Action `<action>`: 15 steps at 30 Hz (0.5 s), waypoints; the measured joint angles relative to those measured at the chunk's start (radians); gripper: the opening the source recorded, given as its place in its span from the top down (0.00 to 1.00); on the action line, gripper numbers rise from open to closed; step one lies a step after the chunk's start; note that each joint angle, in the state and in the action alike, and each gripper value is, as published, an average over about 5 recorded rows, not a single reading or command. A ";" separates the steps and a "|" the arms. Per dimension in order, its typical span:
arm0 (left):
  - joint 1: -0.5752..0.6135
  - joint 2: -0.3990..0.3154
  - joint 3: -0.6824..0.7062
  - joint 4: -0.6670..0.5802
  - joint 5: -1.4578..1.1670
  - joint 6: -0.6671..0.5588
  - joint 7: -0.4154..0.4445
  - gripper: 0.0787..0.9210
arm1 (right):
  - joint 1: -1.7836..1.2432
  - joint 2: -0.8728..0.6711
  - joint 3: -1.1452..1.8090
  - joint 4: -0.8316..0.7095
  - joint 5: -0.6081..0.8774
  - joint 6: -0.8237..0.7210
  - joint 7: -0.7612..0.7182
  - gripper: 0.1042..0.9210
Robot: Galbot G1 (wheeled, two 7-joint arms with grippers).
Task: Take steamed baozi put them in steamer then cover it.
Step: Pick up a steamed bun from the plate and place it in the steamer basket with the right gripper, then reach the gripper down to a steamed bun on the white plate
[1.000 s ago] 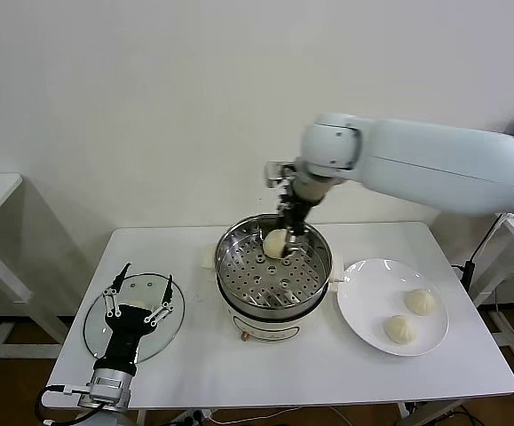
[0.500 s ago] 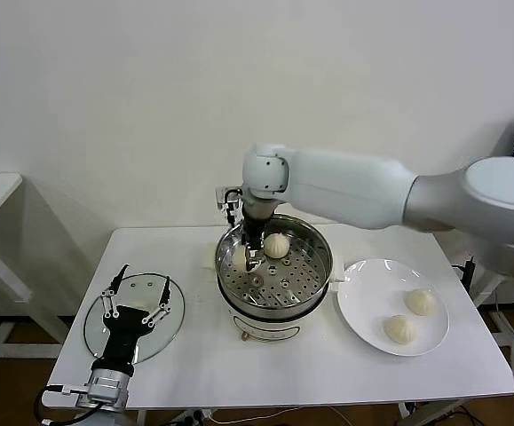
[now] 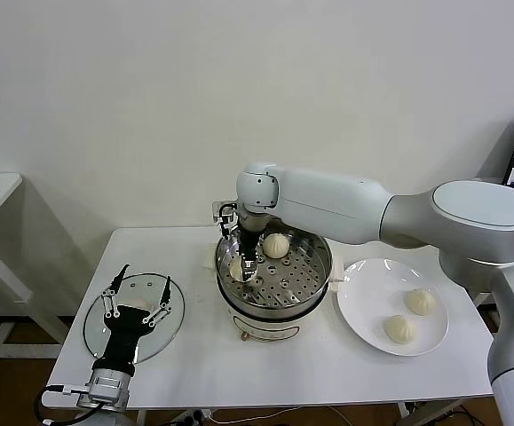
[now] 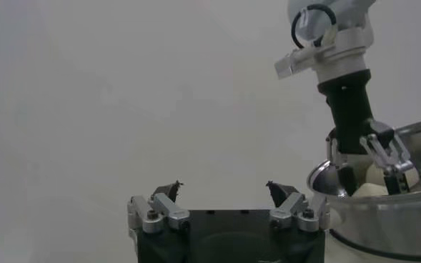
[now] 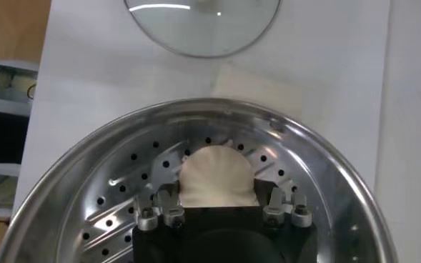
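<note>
Head view. The right arm reaches in from the right edge, across above the white plate [image 3: 363, 306], and bends down at the wrist so that the right gripper [image 3: 243, 266] points steeply down into the steamer [image 3: 314, 282], at its left inner wall. Its fingers sit on either side of a baozi [image 3: 237, 268], which rests low on the perforated tray and is half covered by the fingers. A second baozi [image 3: 277, 246] lies at the back of the tray, free of the gripper. Two more baozi [image 3: 420, 301] [image 3: 399, 329] lie on the plate, right of the steamer and apart from each other. The steamer stands upright at the table [image 3: 328, 373] centre, mouth open upward. The left gripper [image 3: 137, 306] waits at the near left of the table, fingers spread wide, above the glass lid [image 3: 92, 333], which lies flat.

Left wrist view. The left gripper [image 4: 224, 196] shows both fingertips well apart with nothing between them. Beyond it the right gripper [image 4: 378, 161] hangs nearly vertical into the steamer's rim [image 4: 382, 204]; the pot is cut off at the picture edge, and the bun shows only as a pale patch.

Right wrist view. The right gripper [image 5: 221, 207] stands just wider than the baozi [image 5: 216, 175] and brackets it; contact of the pads cannot be confirmed. The bun's near side is hidden by the gripper body. The glass lid [image 5: 203, 28] lies beyond the rim, cut off by the frame.
</note>
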 measured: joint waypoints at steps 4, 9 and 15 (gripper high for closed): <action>0.003 -0.001 0.001 -0.001 0.003 -0.001 0.000 0.12 | 0.012 -0.020 0.011 0.016 0.007 0.004 -0.007 0.12; 0.005 -0.004 0.008 -0.001 0.010 -0.003 -0.001 0.12 | 0.073 -0.091 0.004 0.068 0.039 0.017 -0.030 0.12; 0.002 -0.010 0.023 -0.002 0.024 0.000 -0.006 0.12 | 0.171 -0.236 -0.015 0.163 0.066 0.048 -0.075 0.12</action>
